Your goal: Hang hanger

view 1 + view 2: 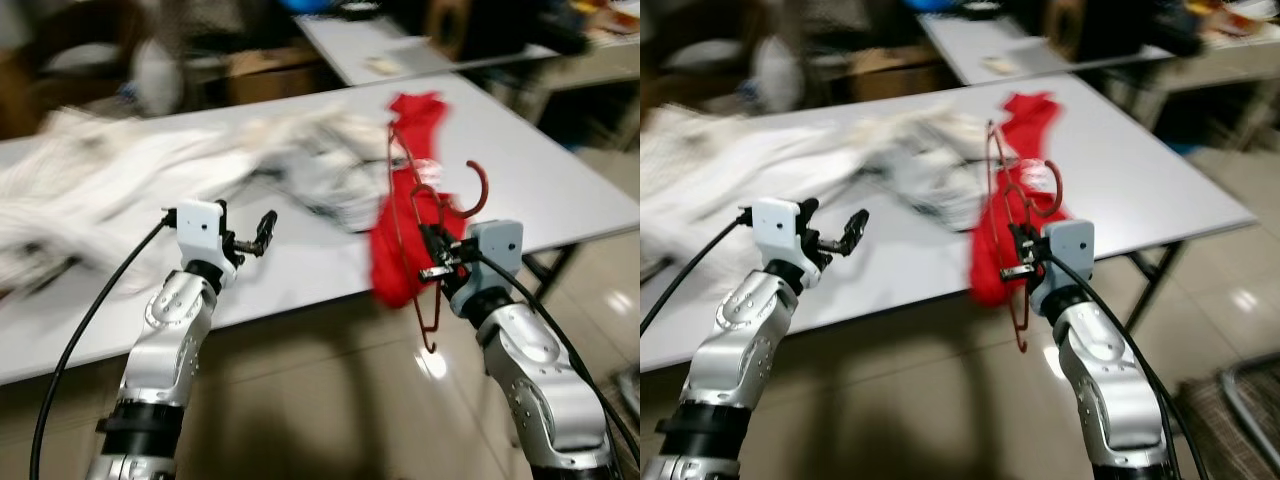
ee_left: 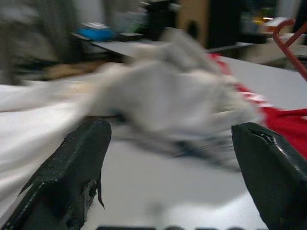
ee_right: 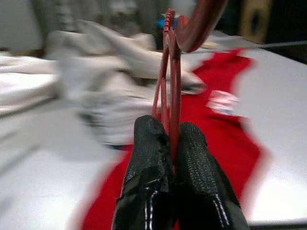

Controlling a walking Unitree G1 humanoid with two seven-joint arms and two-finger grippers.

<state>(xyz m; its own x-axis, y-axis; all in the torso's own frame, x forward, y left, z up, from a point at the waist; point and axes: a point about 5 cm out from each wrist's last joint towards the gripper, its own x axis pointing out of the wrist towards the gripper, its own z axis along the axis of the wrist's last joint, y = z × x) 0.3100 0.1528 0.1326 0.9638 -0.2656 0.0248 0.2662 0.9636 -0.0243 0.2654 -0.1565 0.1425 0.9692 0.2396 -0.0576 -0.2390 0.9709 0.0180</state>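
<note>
The table (image 1: 560,190) is spreading across twelve o'clock, with heaped cloths (image 1: 120,180) lying on it from ten to twelve. A garment (image 1: 405,200) is draping over its near edge at one o'clock, the hanger (image 1: 432,250) hanging just before it in the right gripper (image 1: 436,255). The left gripper (image 1: 262,232) is hovering at eleven, over the near edge

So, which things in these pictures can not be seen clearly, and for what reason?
- White laundry pile on the table: motion blur in both eye views merges the pieces, so they cannot be counted.
- Red garment: its type is unclear; it hangs crumpled over the table edge.
- Red hanger in the right gripper: its hook top is cut off in the right wrist view.
- Background items beyond the left gripper: too blurred.
</note>
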